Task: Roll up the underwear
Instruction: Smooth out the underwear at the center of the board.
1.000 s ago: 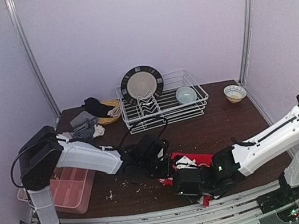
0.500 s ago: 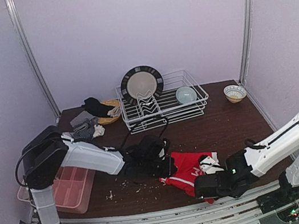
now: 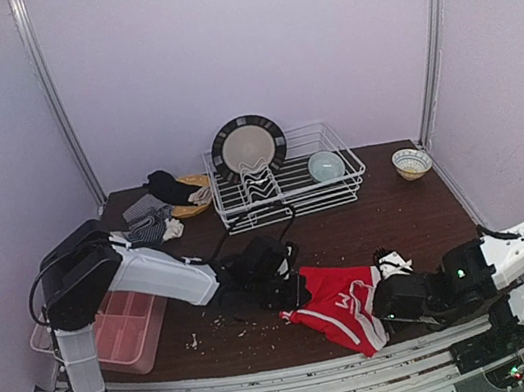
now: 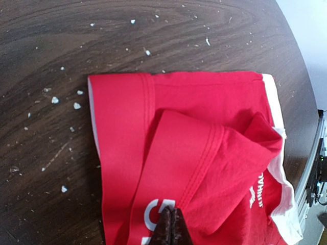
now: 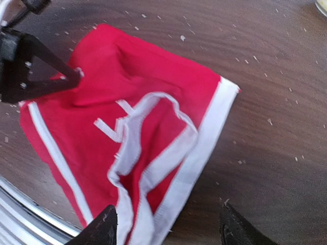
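Red underwear (image 3: 340, 301) pinched in left fingers (image 4: 171, 229), beneath spread right fingers (image 5: 102, 227).

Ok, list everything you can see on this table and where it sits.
red cloth briefs with white waistband: one, red and white, front centre, partly folded
heap of black, striped and grey cloth underwear: one heap, back left
tan dish: one, under that heap
pink plastic compartment tray: one, left edge
white wire dish rack: one, back centre
black-rimmed round plate: one, upright in rack
pale blue bowl: one, in rack
small patterned bowl: one, back right
white crumbs: scattered, front left
left gripper: shut, pinching the briefs
right gripper: open, right of the briefs
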`<control>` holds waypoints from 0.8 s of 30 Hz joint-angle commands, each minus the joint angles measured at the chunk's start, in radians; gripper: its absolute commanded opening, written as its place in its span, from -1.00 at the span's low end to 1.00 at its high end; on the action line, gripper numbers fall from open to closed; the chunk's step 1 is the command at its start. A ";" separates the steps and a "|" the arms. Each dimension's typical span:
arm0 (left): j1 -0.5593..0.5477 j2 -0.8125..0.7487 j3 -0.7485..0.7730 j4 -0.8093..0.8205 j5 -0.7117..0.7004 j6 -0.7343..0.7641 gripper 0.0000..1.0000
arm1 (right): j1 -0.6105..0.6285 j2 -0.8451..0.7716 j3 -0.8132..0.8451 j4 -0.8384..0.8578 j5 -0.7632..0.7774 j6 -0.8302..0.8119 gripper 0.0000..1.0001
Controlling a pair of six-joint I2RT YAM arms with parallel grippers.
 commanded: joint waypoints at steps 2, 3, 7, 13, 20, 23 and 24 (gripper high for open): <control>0.011 0.043 -0.015 -0.107 -0.018 0.008 -1.00 | -0.094 0.075 0.114 0.162 -0.094 -0.144 0.33; 0.011 0.044 -0.016 -0.107 -0.020 0.008 -1.00 | -0.109 0.120 0.139 0.162 -0.099 -0.159 0.34; 0.011 0.043 -0.020 -0.112 -0.022 0.007 -1.00 | -0.143 0.310 0.242 0.117 -0.094 -0.207 0.31; 0.012 0.033 -0.029 -0.123 -0.034 0.011 -1.00 | -0.201 0.410 0.252 0.086 -0.058 -0.189 -0.27; 0.012 0.024 -0.041 -0.135 -0.066 0.013 -1.00 | -0.253 0.340 0.197 0.068 -0.020 -0.189 -1.00; 0.012 0.026 -0.032 -0.159 -0.085 0.008 -1.00 | -0.309 0.314 0.166 0.089 -0.051 -0.220 -1.00; 0.012 0.027 -0.031 -0.164 -0.090 0.007 -1.00 | -0.327 0.311 0.160 0.091 -0.058 -0.229 -1.00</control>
